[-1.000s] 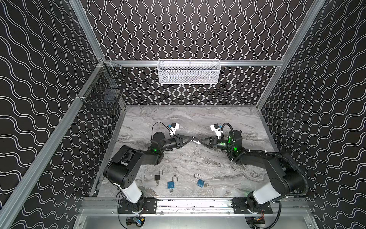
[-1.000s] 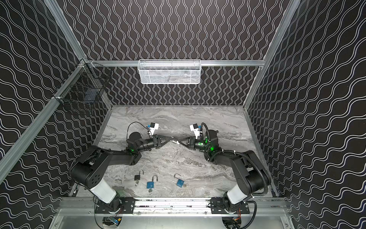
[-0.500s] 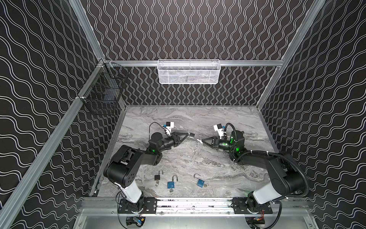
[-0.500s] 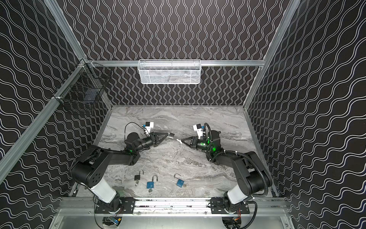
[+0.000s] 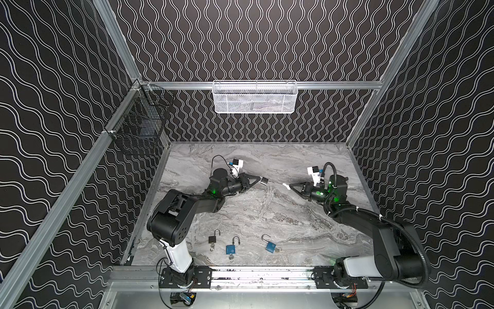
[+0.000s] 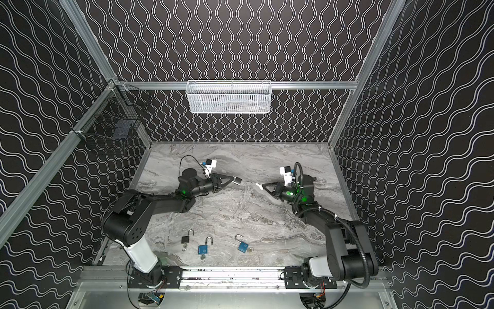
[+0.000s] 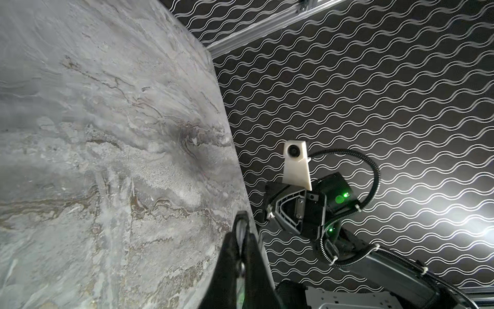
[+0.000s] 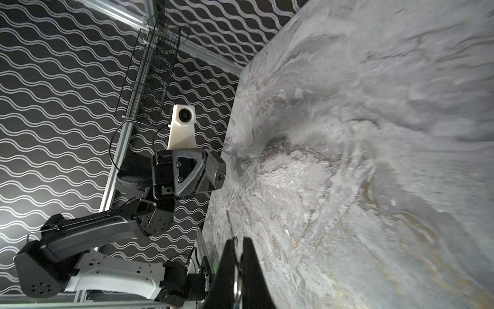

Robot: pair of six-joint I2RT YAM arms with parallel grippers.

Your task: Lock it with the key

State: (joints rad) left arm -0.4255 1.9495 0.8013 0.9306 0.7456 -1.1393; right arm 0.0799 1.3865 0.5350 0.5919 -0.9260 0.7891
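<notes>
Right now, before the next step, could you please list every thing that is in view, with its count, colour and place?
table: one, grey marble, floor of the cell.
mesh basket: one, white, hung on the back rail.
wire basket: one, black, hung on the left rail.
blue padlocks: two, blue, lying near the front edge.
loose black padlock: one, black, lying left of the blue ones.
held padlock: one, black, in the left hand, above the table.
key: one, pale metal, in the right hand, apart from the held padlock.
left hand: one, black, shut on the held padlock.
right hand: one, black, shut on the key.
</notes>
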